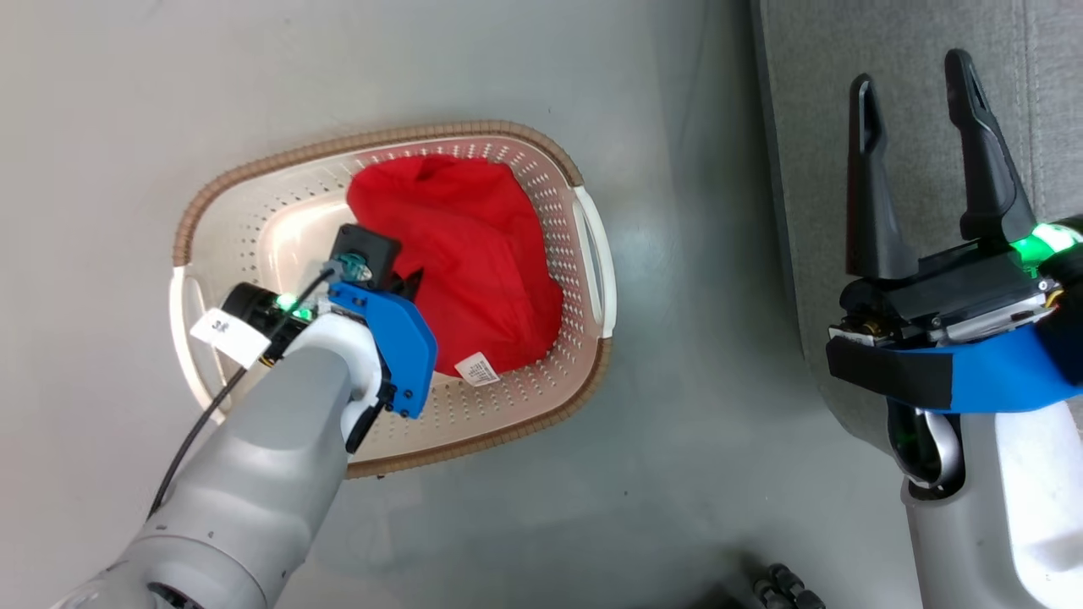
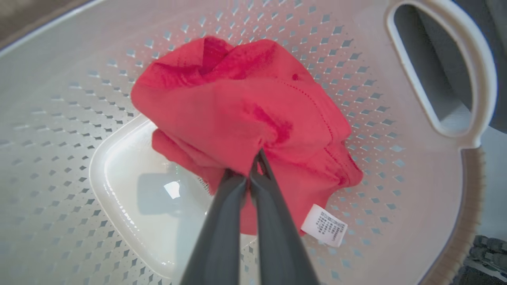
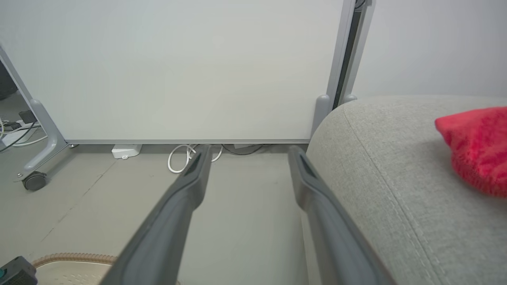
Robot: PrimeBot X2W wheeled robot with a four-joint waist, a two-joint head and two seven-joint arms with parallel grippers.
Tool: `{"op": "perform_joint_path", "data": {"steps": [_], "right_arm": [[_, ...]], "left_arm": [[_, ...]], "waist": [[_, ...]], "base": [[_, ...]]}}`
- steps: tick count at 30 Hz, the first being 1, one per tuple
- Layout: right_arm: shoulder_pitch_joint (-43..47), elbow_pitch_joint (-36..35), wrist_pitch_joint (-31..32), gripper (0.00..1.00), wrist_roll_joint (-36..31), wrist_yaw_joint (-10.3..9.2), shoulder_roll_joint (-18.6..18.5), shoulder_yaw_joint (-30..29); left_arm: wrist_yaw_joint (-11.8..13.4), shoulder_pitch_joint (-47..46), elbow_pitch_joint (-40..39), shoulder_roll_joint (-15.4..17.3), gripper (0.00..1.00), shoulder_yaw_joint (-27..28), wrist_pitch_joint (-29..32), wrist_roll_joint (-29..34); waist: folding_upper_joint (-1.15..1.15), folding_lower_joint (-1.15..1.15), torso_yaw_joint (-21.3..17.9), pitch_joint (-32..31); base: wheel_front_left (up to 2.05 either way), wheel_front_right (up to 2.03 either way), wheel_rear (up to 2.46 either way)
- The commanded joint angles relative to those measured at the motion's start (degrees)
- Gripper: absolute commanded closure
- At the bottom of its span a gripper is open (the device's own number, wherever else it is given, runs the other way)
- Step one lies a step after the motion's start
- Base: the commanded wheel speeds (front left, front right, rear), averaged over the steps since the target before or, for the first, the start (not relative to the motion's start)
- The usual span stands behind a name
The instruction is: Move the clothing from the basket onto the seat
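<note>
Left fingers are down inside the basket, pressed tight together, with a fold of the red garment pinched between the tips. Cloth puckers where they bite.

The red garment lies bunched in the half of the basket nearer the seat, riding up the perforated wall by the white handle. Its white tag lies at the garment's edge, just beside the fingers. Bare glossy basket bottom shows on the other side of the cloth.

The basket stands on the grey floor, with a strip of floor between it and the seat.

Right fingers are spread wide, nothing between them, hovering over the seat's edge. Seen along that arm, they point toward a white panel on castors, with loose cables on the floor under it.

A second red piece of coarser-looking fabric lies on the seat cushion, apart from the right fingers. How much of it runs past the frame I cannot tell
</note>
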Motion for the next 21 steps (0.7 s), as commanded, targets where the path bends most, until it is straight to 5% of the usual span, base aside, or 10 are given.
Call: {"op": "perform_joint_path", "data": {"steps": [1, 21], "right_arm": [[0.45, 0.53, -0.20, 0.00, -0.10, 0.03, 0.07, 0.06], [5.02, 5.16, -0.19, 0.00, -0.26, 0.03, 0.06, 0.51]], "left_arm": [[-0.03, 0.75, -0.77, 0.02, 1.00, -0.94, -1.05, -0.43], [-0.03, 6.95, -3.12, -0.08, 1.00, -6.34, -10.19, -5.35]], "waist": [[0.00, 0.00, 0.85, -1.90], [0.00, 0.00, 4.46, -16.21]], "base": [[0.00, 0.00, 0.00], [0.00, 0.00, 0.00]]}}
